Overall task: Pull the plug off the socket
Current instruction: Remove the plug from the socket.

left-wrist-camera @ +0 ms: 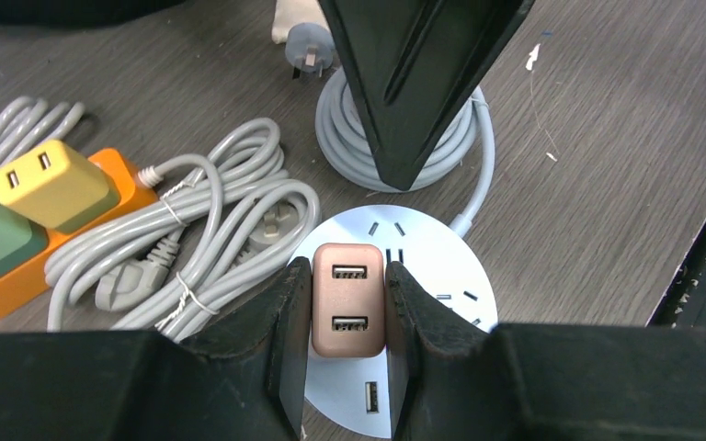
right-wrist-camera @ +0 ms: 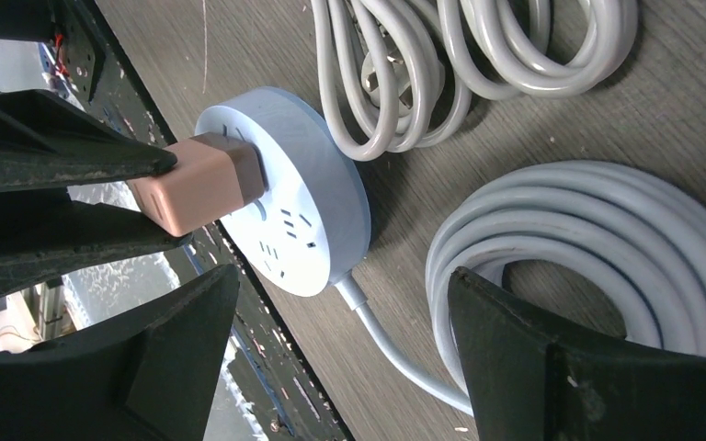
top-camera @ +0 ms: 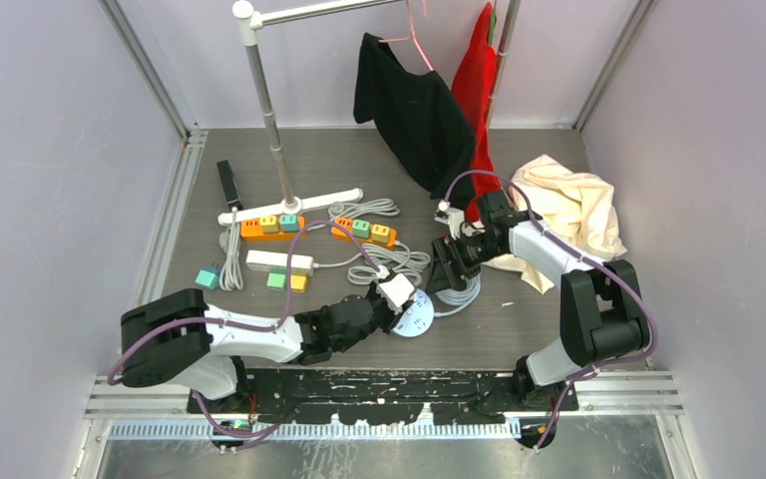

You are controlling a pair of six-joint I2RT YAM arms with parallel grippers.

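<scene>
Plug [left-wrist-camera: 347, 299], small, rigid, probably slick-sided, sits clamped across its flat flanks by the left gripper [left-wrist-camera: 347, 292] at lower centre, in the round socket [left-wrist-camera: 441, 262]; right gripper [right-wrist-camera: 340, 280] gapes wide.

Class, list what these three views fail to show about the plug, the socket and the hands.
Pins of the plug: both wrist views, buried in the round socket.
The plug itself, top view: covered by the left hand.
Coiled cable: right wrist view, cut by frame edge and right hand.
</scene>
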